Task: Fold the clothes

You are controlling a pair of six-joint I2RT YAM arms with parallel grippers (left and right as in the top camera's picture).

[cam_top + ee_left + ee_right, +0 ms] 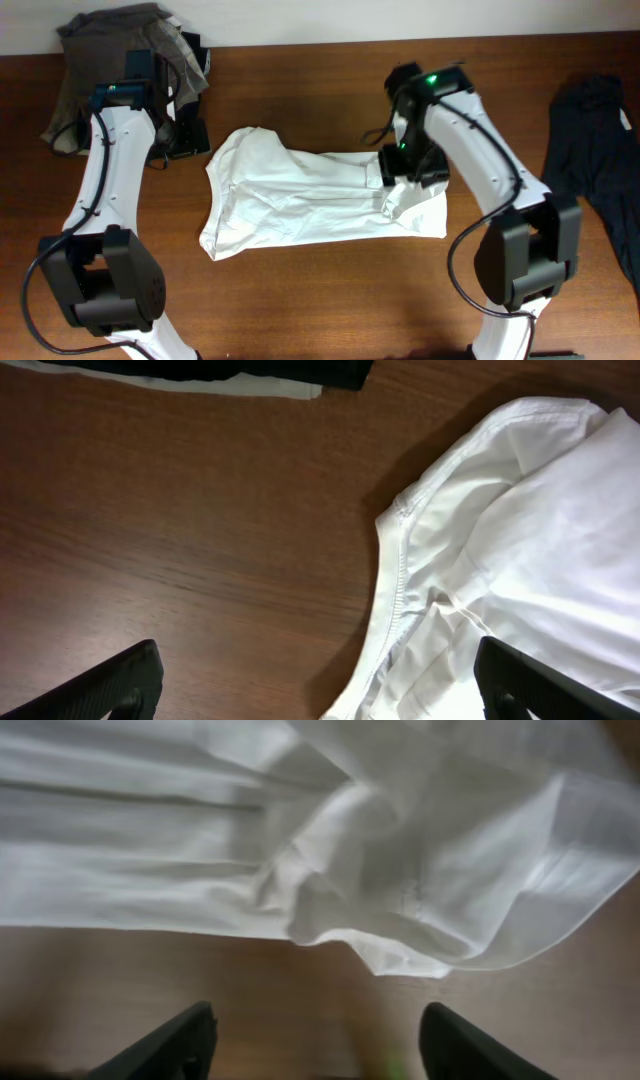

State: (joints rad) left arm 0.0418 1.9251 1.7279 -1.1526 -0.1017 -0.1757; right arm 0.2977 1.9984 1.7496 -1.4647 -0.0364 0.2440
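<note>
The clothes, a white T-shirt (320, 195), lie crumpled and partly folded across the middle of the table. My left gripper (190, 135) hovers at the shirt's left end. In the left wrist view it (320, 698) is wide open: one finger (110, 685) is over bare wood, the other (545, 685) is over the shirt (520, 540), and nothing is gripped. My right gripper (405, 172) is at the shirt's right end. In the right wrist view it (318, 1045) stands open over bare table, just short of the bunched shirt edge (400, 945).
A pile of grey and olive garments (110, 60) lies at the back left, behind my left arm. A dark garment (600, 140) lies at the right edge. Black and white fabric (250, 372) shows along the top of the left wrist view.
</note>
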